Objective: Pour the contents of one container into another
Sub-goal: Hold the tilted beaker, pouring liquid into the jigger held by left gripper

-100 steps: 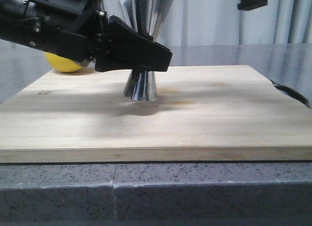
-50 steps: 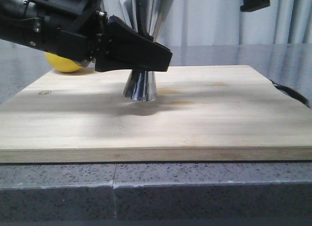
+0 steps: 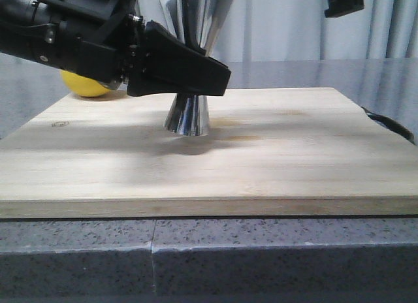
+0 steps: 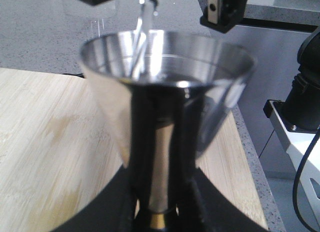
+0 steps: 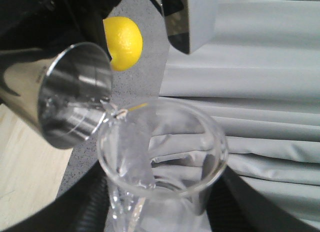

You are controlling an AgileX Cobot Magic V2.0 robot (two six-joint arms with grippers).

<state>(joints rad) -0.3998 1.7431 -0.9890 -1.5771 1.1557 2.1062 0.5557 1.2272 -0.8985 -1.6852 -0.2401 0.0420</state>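
A steel jigger (image 3: 188, 113) stands on a wooden board (image 3: 274, 153), steadied at its waist by the left tool (image 3: 196, 74) closed around it, while the right tool, apparently clamped on the tilted glass beaker (image 5: 160, 162) above the jigger's rim, sends a thin stream (image 4: 142, 27) into the cup
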